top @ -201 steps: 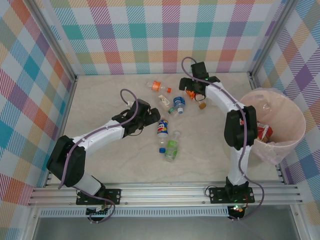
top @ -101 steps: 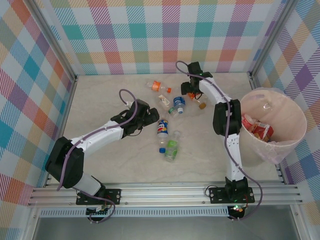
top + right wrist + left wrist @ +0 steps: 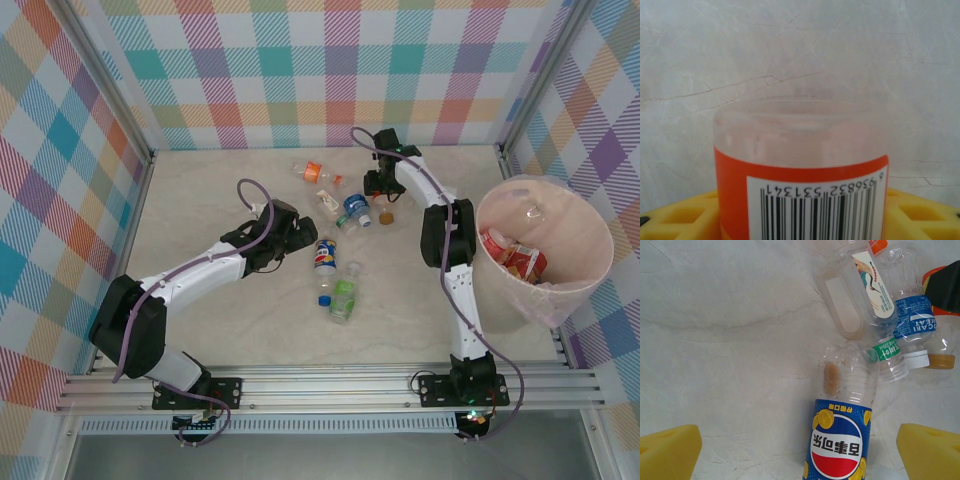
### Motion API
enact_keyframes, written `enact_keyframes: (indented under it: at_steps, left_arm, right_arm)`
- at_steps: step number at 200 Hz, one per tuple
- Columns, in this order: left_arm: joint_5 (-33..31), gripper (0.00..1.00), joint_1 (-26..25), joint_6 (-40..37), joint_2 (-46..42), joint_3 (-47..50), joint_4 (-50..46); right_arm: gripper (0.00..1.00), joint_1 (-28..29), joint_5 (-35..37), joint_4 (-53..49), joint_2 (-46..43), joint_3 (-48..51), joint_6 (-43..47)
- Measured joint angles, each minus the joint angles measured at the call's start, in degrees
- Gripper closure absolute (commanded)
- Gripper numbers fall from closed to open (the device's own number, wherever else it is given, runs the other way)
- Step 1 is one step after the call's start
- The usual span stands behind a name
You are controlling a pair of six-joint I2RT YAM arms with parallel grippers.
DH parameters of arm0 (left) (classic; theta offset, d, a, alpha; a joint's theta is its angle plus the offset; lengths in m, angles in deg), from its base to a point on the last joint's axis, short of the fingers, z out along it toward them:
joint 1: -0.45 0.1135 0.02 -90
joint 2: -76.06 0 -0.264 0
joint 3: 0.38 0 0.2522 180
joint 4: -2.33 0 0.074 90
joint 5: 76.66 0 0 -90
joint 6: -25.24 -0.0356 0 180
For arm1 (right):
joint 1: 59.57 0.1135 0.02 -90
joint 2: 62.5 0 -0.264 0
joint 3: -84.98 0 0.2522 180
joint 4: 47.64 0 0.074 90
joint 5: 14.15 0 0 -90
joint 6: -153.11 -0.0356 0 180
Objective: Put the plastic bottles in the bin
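Right pincer [image 3: 801, 215] is still closing, its yellow pads [image 3: 675, 215] on both sides of the orange-labelled bottle [image 3: 800, 150], which I judge to be not yet held. That bottle's long axis runs from 6 to 12 o'clock in my wrist view, clear end pointing away from me. From above, the bin [image 3: 590, 275] lies toward 4 o'clock of this pincer, well apart, and my right arm is the nearer one. My left pincer [image 3: 800, 452] stands wide over a blue-labelled bottle [image 3: 837, 440].
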Motion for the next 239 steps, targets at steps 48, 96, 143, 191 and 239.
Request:
enact_keyframes:
  at_steps: [48, 96, 143, 191, 239]
  left_arm:
    - [1.0, 0.0, 0.0, 0.0, 0.0, 0.0, 0.2]
    - [4.8, 0.0, 0.0, -0.2, 1.0, 0.0, 2.3]
    - [7.2, 0.0, 0.1, -0.9, 2.2, 0.0, 2.8]
    - [7.1, 0.0, -0.3, -1.5, 2.5, 0.0, 1.3]
    - [7.1, 0.0, -1.4, -1.4, 4.9, -0.1, 1.2]
  right_arm:
    - [0.48, 0.0, -1.3, 2.8, -6.8, 8.7, -0.9]
    - [0.49, 0.0, -5.3, 11.6, -30.4, 25.1, -1.4]
    - [0.5, 0.0, -11.5, 18.5, -48.5, 32.9, -1.4]
    - [0.51, 0.0, -11.6, 18.8, -59.8, 37.9, -1.4]
    - [0.52, 0.0, -6.4, 17.1, -72.7, 40.9, -1.2]
